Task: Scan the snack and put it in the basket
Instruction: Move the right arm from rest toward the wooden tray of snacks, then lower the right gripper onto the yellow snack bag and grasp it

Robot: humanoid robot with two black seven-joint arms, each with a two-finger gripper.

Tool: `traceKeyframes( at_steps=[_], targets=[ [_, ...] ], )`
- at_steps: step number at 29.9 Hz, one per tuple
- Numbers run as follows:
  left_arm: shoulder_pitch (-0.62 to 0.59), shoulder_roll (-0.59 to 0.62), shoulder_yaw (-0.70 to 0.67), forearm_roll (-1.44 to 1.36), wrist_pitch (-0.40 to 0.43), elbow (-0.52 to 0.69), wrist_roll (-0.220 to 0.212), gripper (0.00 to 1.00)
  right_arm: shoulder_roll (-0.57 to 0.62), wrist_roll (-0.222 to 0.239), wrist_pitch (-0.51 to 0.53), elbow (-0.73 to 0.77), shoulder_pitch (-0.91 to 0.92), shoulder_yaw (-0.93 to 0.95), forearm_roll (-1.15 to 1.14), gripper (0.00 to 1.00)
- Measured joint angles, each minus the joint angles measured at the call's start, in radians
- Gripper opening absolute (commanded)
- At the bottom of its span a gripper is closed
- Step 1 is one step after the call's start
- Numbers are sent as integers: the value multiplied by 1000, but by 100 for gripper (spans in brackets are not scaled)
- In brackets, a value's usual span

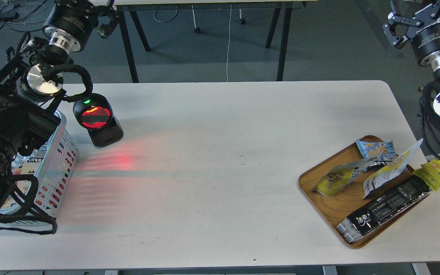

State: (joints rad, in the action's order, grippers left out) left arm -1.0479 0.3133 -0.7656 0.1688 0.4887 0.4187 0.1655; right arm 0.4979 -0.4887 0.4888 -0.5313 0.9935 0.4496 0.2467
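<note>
White tabletop [220, 152] fills most of the frame, with grey floor and dark table legs beyond it. At the upper left the left gripper [103, 19] hangs above the floor past the table's far edge; it is dark and partly cut off by the frame, so I cannot tell whether its fingers are parted or closed. At the upper right the right gripper [403, 23] has its two fingers spread apart, grasping nothing. Below the left arm, one black scanner [97, 121] stands on the table with a glowing red window, casting red light on the surface. One light blue basket [57, 168] sits at the left edge, partly hidden by the arm. At the lower right, one wooden tray [334, 212] holds five packets: the snack [336, 179], a small blue packet [376, 148], a white-and-yellow packet [390, 170], a long black packet [390, 204] and a bright yellow packet.
</note>
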Motion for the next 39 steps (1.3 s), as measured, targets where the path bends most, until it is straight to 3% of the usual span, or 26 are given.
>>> traceKeyframes(
  at_steps=[7, 14, 30, 39],
  targets=[
    [0, 0, 6, -2, 0, 0, -1, 100, 43, 0, 0, -13, 48, -98, -9, 100],
    [-3, 2, 7, -2, 0, 0, -3, 100, 139, 0, 0, -153, 274, -377, -130, 100],
    [-2, 27, 7, -3, 0, 3, -1, 100, 242, 0, 0, -819, 781, -883, -986, 98],
    [-1, 33, 8, -3, 0, 3, -1, 100, 245, 0, -141, -1041, 953, -1111, -1448, 76]
  ],
)
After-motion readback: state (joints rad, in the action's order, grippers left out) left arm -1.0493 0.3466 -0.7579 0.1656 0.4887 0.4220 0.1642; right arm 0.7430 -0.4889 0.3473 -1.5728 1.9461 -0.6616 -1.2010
